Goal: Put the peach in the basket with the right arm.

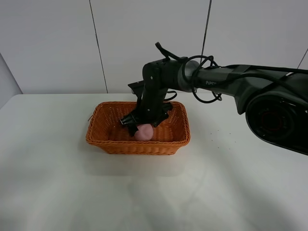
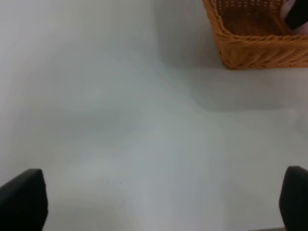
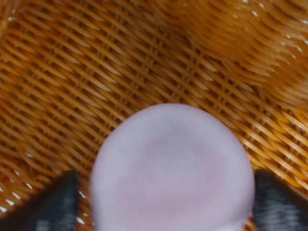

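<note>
Now the right end effector (image 1: 137, 126) releases the peach (image 1: 144, 132) inside the basket (image 1: 137, 147). The left end effector (image 2: 163, 202) stands apart.

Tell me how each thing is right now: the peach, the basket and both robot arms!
peach: being released by the right end effector, inside the basket.
basket: upright on the table, with only the peach and the end effector in it.
right end effector: opening around the peach, down in the basket.
left end effector: open, holding nothing, over bare table.
table: white, carrying the basket.
</note>
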`<action>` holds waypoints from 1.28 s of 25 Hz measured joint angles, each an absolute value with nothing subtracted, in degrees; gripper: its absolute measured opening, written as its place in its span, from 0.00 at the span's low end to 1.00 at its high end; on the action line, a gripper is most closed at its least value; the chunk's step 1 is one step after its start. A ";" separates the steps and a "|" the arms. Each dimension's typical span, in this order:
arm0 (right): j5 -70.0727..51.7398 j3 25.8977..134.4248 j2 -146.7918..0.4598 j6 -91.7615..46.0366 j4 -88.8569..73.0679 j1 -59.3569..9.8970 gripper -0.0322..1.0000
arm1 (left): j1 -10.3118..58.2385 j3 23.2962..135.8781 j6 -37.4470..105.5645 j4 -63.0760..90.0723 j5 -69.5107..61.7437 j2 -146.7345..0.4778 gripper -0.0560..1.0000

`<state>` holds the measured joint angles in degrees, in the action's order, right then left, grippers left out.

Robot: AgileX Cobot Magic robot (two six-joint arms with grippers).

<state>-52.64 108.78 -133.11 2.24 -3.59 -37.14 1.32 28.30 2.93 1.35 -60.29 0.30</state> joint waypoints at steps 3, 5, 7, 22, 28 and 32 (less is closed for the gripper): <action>-54.38 109.85 -131.44 2.41 -3.59 -37.06 0.69 | 1.32 28.30 2.93 1.35 -60.29 0.30 0.99; -57.31 112.54 -130.28 2.48 -3.51 -37.02 0.70 | 1.32 28.30 2.93 1.35 -60.29 0.30 0.99; -62.39 117.40 -129.42 2.48 -2.97 -36.88 0.70 | 1.32 28.30 2.93 1.35 -60.29 0.30 0.99; -69.60 130.59 -128.57 2.65 -0.81 -30.58 0.70 | 1.32 28.30 2.93 1.35 -60.29 0.30 0.99; -69.60 130.59 -128.57 2.48 -0.89 -18.79 0.70 | 1.32 28.30 2.93 1.35 -60.29 0.30 0.99; -69.60 130.59 -128.64 2.48 -0.71 -10.36 0.70 | 1.32 28.30 2.93 1.35 -60.29 0.30 0.99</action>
